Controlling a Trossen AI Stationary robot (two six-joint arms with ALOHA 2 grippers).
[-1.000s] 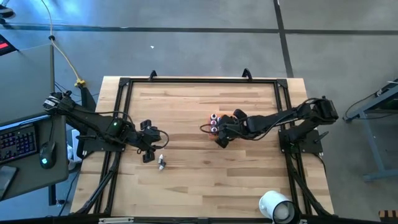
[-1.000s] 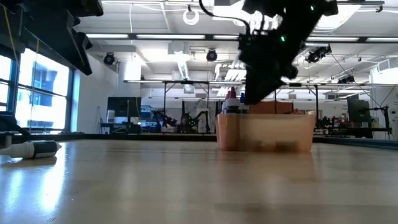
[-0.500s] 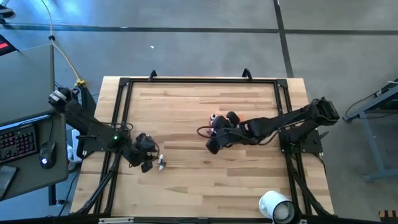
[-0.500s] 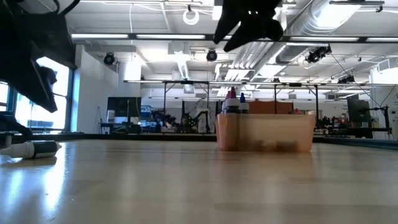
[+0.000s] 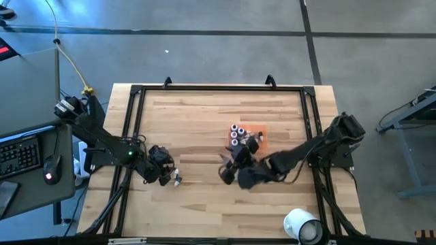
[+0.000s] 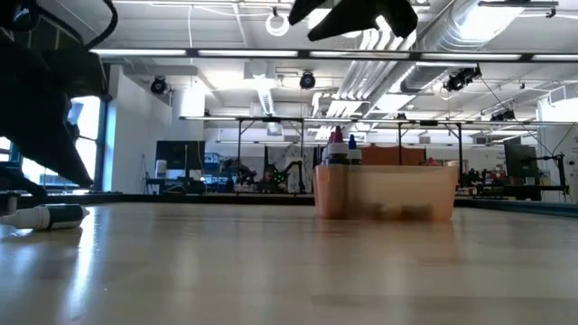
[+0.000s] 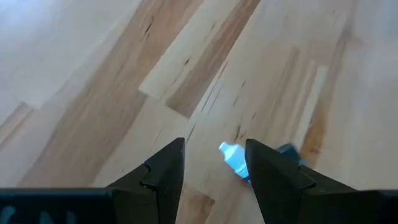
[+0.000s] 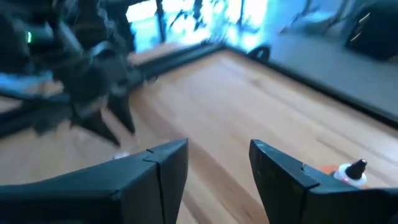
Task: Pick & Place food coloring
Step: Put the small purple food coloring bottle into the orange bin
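Observation:
A small food coloring bottle (image 5: 176, 180) with a white cap and dark body lies on its side on the wooden table, also seen in the low view (image 6: 45, 217). My left gripper (image 7: 214, 146) hovers open just above it. The bottle (image 7: 235, 158) lies past the fingertips, partly behind one finger. Several more food coloring bottles (image 5: 236, 134) stand upright in the orange tray (image 5: 257, 136) at the table's middle. My right gripper (image 5: 228, 173) hangs open high over the table, on the near side of the tray, with nothing between its fingers (image 8: 217, 149).
A large white roll (image 5: 303, 226) stands at the table's near right corner. A black frame (image 5: 218, 88) runs along the table's edges. Bare wood lies between the lying bottle and the tray (image 6: 386, 191).
My left gripper has sunk toward the lying bottle and rolled about its own axis. My right gripper has left the tray, going up and toward the table's near edge and left. The tray's bottles stand uncovered now. The lying bottle has not moved.

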